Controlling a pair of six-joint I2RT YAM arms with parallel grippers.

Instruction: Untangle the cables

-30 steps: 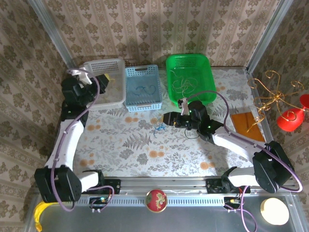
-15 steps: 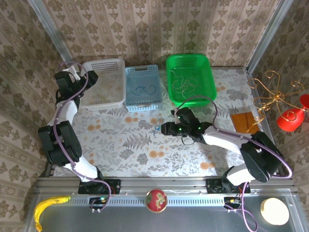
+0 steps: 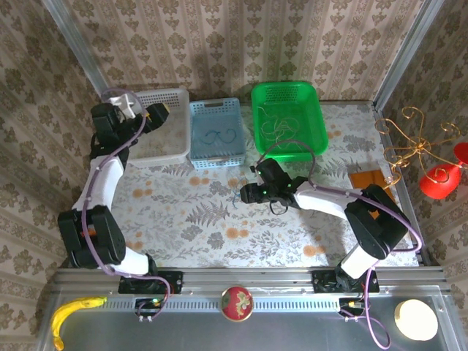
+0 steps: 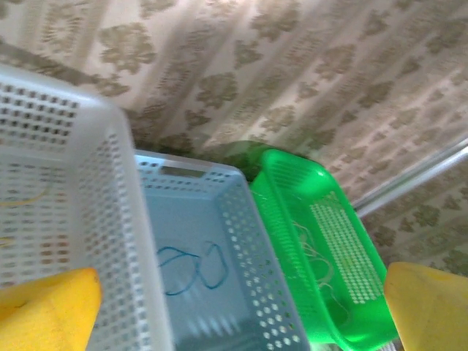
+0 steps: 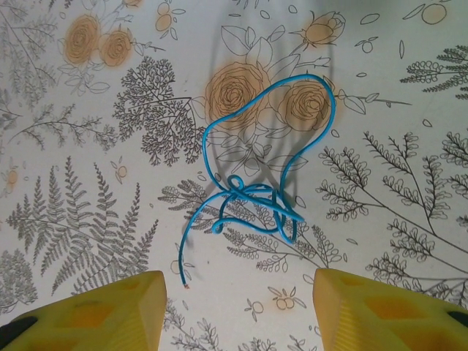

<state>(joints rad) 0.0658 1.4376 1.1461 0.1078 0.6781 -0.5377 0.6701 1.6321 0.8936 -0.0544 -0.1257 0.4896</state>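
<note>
Right fingers (image 3: 243, 194) parted, clamped on nothing, low over the floral surface (image 3: 183, 219). Just ahead of their tips, in line with the gap between them: a blue cable (image 5: 248, 194), flat on the surface. Knotted at its middle, one big loop arching away from the fingers, one loose end trailing back toward the finger at the left of the wrist view. No contact with either finger.

Left fingers (image 3: 159, 115) spread wide, empty, held above a white basket (image 3: 157, 95). Below and ahead of them, three baskets in a row:
- the white one by the left-side finger, with a faint yellow cable (image 4: 22, 197) on its floor
- a light blue basket (image 3: 216, 106) between the fingers, with a looped blue wire (image 4: 191, 269) inside
- a green basket (image 3: 285, 88) toward the right-side finger, with pale cables (image 3: 278, 130) bunched inside
</note>
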